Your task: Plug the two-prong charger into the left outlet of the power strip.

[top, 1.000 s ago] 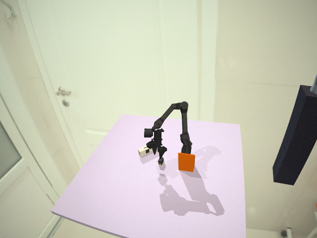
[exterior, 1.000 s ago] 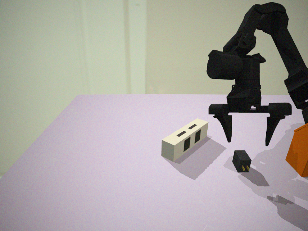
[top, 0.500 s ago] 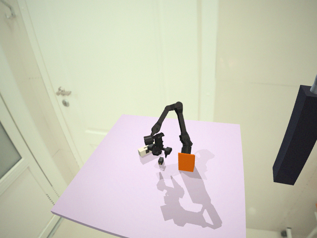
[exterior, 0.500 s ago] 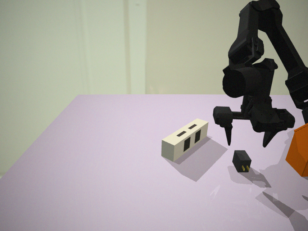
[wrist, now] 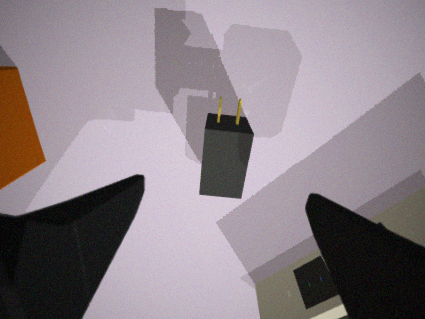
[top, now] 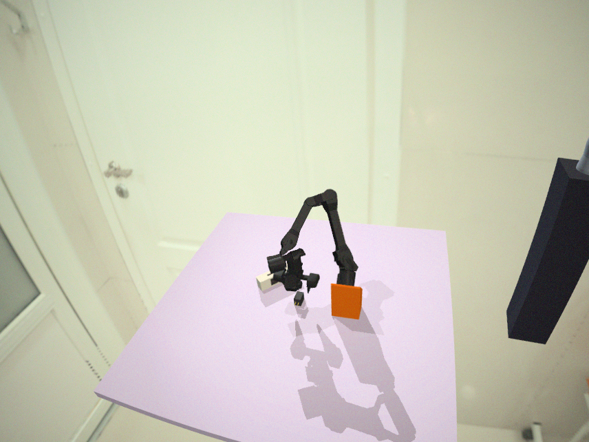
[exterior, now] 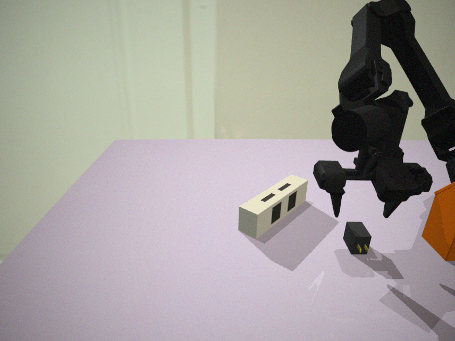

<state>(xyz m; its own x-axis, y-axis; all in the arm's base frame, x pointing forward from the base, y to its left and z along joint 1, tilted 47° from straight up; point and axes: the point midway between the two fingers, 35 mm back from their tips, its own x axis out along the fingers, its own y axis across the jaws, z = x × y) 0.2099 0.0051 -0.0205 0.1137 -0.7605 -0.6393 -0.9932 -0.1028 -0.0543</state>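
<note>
The dark grey charger lies on the table, its two gold prongs pointing away from the power strip, toward the front in the exterior view. The cream power strip has two dark square outlets on its side and two dark slots on top. My gripper is open and empty, pointing down just above the charger. In the wrist view the charger shows between and a little beyond the fingertips. The arm hides part of the strip in the top view.
An orange block stands by the arm's base, on the other side of the charger from the strip. The pale purple table carries the arm's shadows. A dark post hangs at the right in the top view.
</note>
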